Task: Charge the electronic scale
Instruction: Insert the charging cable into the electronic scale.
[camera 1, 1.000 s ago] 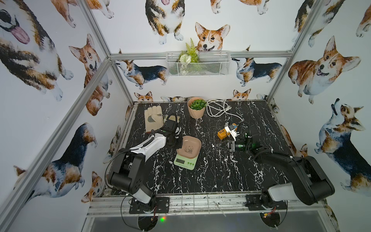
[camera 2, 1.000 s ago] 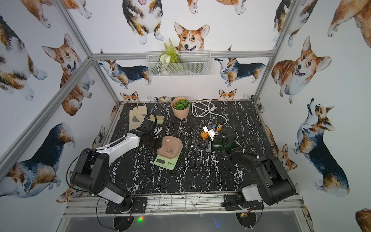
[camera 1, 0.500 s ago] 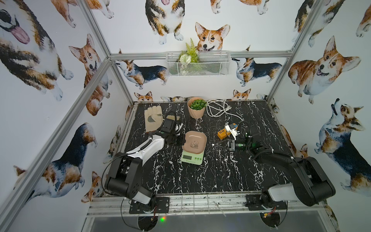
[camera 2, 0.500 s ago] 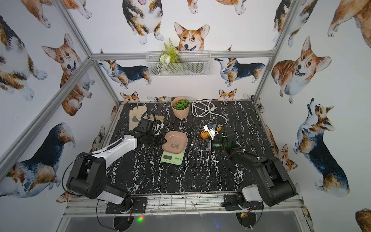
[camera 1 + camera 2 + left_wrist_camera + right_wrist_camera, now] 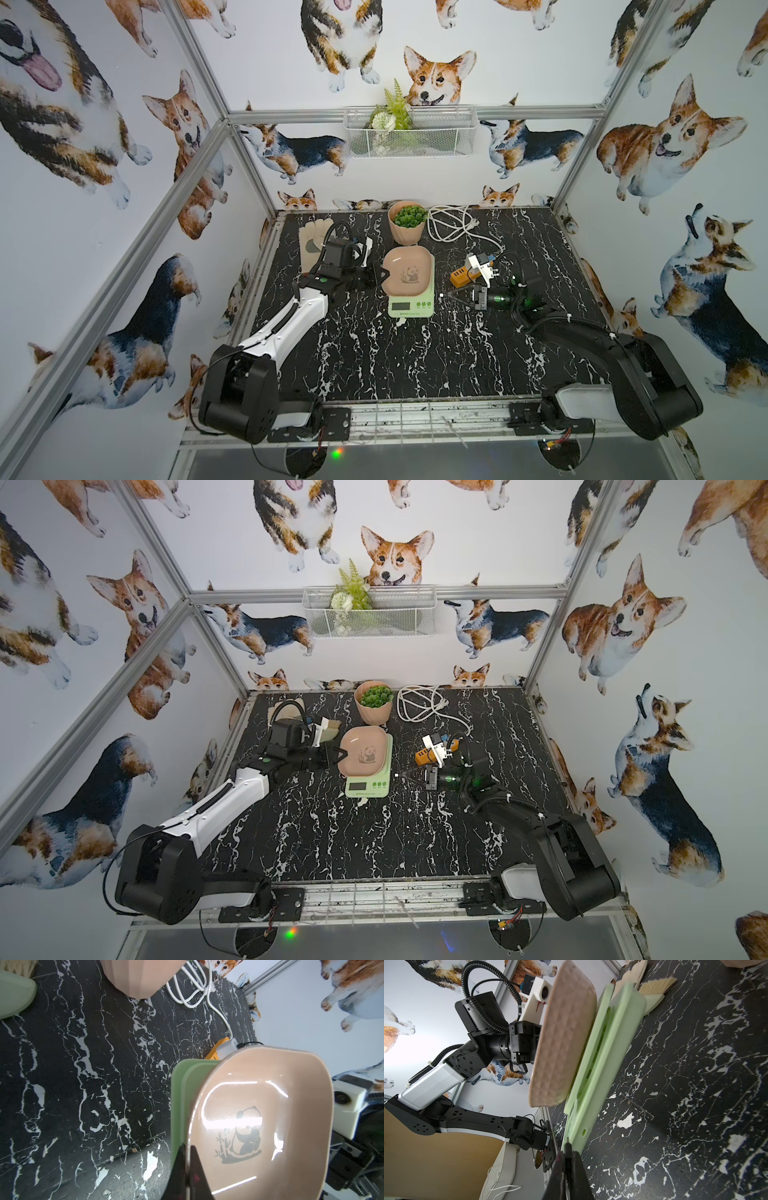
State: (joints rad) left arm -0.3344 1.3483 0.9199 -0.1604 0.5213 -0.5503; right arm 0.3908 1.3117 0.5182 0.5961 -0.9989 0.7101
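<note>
The electronic scale (image 5: 411, 308) (image 5: 368, 786) is pale green, with its display facing the front edge in both top views. Its pinkish panda tray (image 5: 408, 272) (image 5: 259, 1122) sits on top. My left gripper (image 5: 384, 274) (image 5: 338, 754) (image 5: 188, 1148) is shut on the tray's left rim, one finger inside and one outside. My right gripper (image 5: 448, 294) (image 5: 406, 774) (image 5: 568, 1152) is shut on a black cable plug (image 5: 567, 1145). The plug's metal tip points at the scale's right side (image 5: 591, 1105), a short gap away, near a small slot (image 5: 584, 1131).
An orange power strip (image 5: 460, 277) with a white charger block (image 5: 478, 264) lies behind my right gripper. Along the back stand a white coiled cord (image 5: 451, 222) and a pink plant pot (image 5: 407, 224). A glove (image 5: 312, 245) lies under my left wrist.
My left gripper has dragged the scale by its tray to the right and toward the back, turning its display to the front. The right arm has moved slightly toward the back with the plug.
</note>
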